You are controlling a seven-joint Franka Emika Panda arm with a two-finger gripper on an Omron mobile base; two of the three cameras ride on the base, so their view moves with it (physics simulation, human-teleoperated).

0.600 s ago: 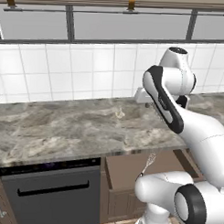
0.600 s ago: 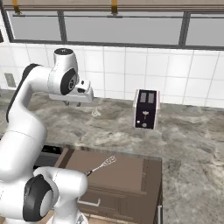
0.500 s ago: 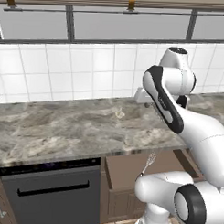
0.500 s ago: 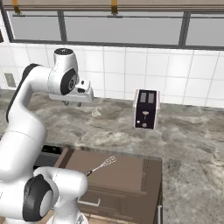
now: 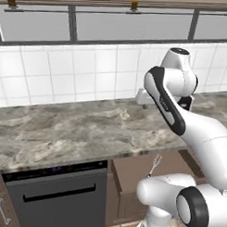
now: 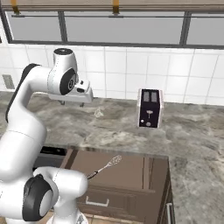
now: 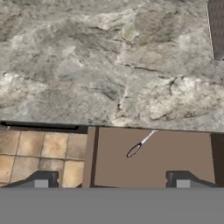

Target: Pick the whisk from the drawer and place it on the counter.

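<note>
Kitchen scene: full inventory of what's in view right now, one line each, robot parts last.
whisk: 1, silver wire head and dark handle, lying flat in the open drawer.
drawer: 1, brown wood, pulled out below the counter edge.
counter: 1, grey-beige veined marble, along the tiled wall.
toaster: 1, dark with pale sides, upright on the counter near the wall.
pale lump: 1, beige, small, on the counter left of the toaster.
dishwasher: 1, dark front with bar handle, under the counter.
window: 1, dark-framed, above the white tiles.
claw: 1, dark tips, open, high above the drawer.
</note>
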